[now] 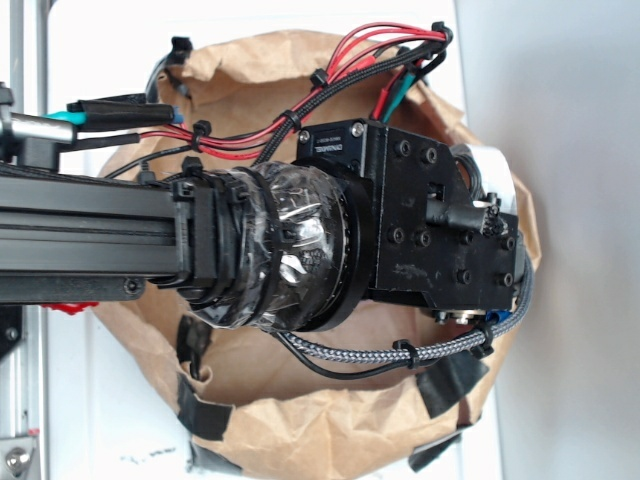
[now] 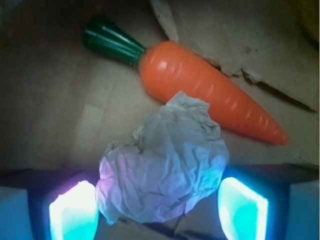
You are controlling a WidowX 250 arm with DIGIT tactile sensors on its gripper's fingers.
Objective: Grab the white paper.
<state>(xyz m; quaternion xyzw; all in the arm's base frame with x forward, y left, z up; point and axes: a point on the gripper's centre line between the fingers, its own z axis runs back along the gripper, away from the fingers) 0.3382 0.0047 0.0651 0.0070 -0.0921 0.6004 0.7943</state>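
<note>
- clearly the step in hand is the final approach: the pincer is down inside the brown paper bag, its two glowing pads spread apart, one on each side of the white paper.
- the white paper, a crumpled ball, sits between the pads, filling most of the gap; whether either pad already touches it i cannot tell.
- next, by my judgement, the move calls for bringing the pads together on the ball, gently enough that it crushes a little without slipping forward, then lifting straight out of the bag.
- just beyond the ball, away from the pincer, lies the orange toy carrot, touching or nearly touching the paper's far edge; it should stay clear of the squeeze.
- the wrist view alone shows the ball, carrot and pads; the exterior view shows only the arm reaching into the bag, its black body hiding everything inside.
</note>
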